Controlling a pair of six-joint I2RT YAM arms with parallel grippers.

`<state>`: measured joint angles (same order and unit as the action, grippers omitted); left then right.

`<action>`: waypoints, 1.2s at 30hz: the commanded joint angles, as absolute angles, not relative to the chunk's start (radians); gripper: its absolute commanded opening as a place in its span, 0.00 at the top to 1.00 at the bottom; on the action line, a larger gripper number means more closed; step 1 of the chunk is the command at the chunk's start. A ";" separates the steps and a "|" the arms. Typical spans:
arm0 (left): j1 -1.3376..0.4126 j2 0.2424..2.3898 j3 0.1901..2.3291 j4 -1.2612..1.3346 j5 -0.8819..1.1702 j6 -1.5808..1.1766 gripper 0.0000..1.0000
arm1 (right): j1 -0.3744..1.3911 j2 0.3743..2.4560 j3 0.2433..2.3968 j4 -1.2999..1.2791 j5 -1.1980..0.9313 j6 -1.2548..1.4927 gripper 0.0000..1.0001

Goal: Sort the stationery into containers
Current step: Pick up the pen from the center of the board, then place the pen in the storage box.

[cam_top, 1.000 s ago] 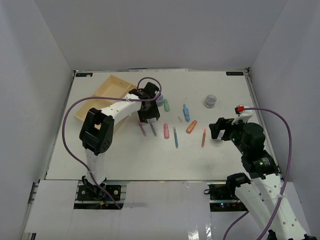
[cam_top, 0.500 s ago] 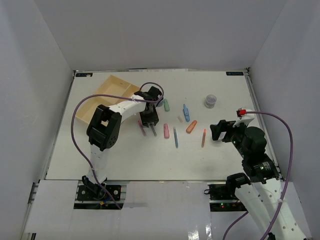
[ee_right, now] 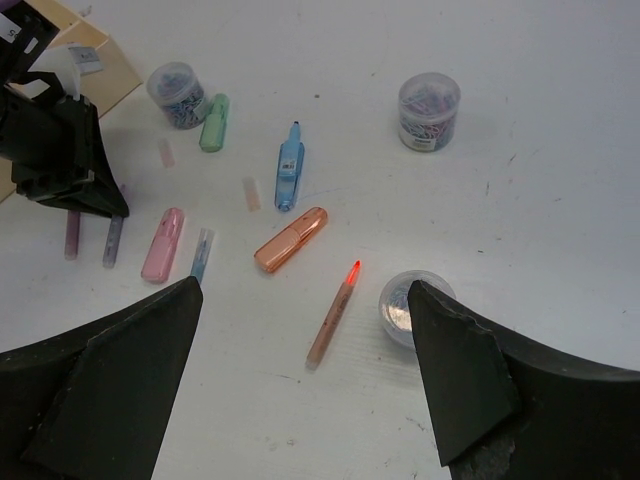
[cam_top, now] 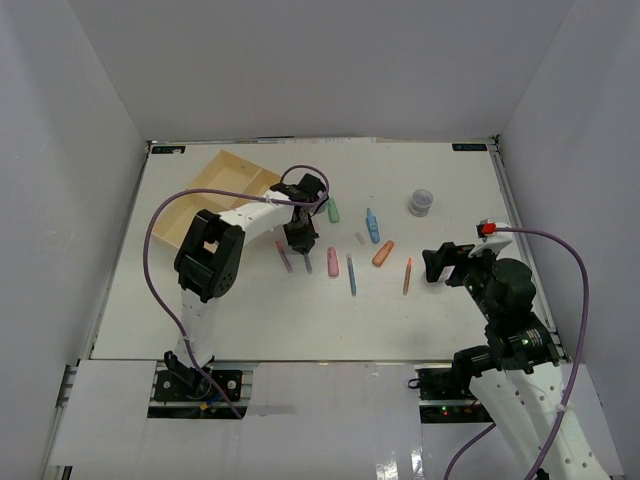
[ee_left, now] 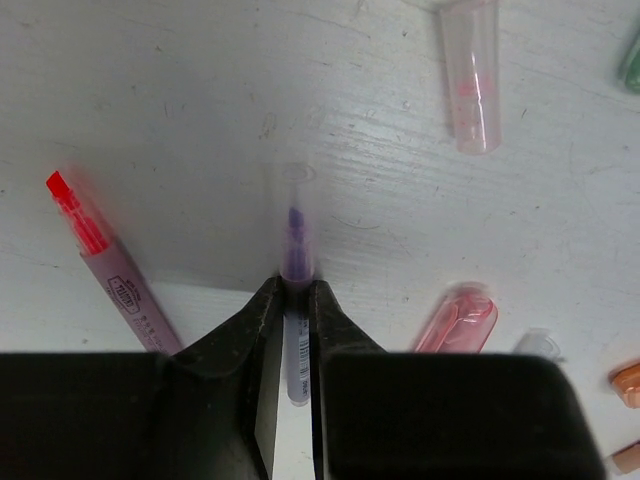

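My left gripper [cam_top: 301, 246] [ee_left: 292, 292] is down at the table and shut on a thin grey pen [ee_left: 296, 230] with a purple tip, which still lies on the surface. A pink pen [ee_left: 110, 272] lies just to its left and a pink marker [ee_left: 455, 320] to its right. The cream tray [cam_top: 212, 188] sits at the far left. My right gripper [cam_top: 441, 262] [ee_right: 305, 288] hovers open over an orange pen [ee_right: 333, 312]. A small jar [ee_right: 400, 305] is half hidden behind its right finger.
Across the middle lie a blue pen [cam_top: 351, 275], green marker [cam_top: 333, 210], blue marker [cam_top: 372, 226] and orange marker [cam_top: 383, 253]. A jar [cam_top: 421, 203] stands at the far right, another jar [ee_right: 176, 84] near the tray. White walls enclose the table.
My left gripper has come down and shut its jaws on the grey pen. The right arm has drifted slightly and stays open.
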<state>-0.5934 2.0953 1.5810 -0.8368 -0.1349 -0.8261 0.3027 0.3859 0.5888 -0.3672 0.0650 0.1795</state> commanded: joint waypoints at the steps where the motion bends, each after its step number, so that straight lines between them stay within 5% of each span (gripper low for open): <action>1: -0.603 2.039 1.584 -0.836 -0.133 -0.833 0.85 | 0.305 0.377 0.588 -0.336 0.084 0.179 0.10; 9: -0.603 1.956 1.779 -0.896 -0.254 -0.681 1.00 | 0.305 0.397 0.601 -0.331 0.064 0.173 0.10; 17: -0.514 1.855 1.853 -0.703 -0.525 0.037 1.00 | 0.307 0.426 0.620 -0.328 0.049 0.153 0.10; 25: -0.237 1.824 1.747 -0.434 -0.228 0.351 1.00 | 0.307 0.460 0.627 -0.324 0.011 0.155 0.10; 36: -0.098 1.993 1.759 -0.331 -0.077 0.460 1.00 | 0.308 0.476 0.611 -0.330 -0.018 0.155 0.10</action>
<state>-0.1226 1.9659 1.7290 -0.3668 -0.1524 0.4248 0.3035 0.4732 0.5892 -0.3645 0.0002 0.1677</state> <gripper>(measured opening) 0.218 0.901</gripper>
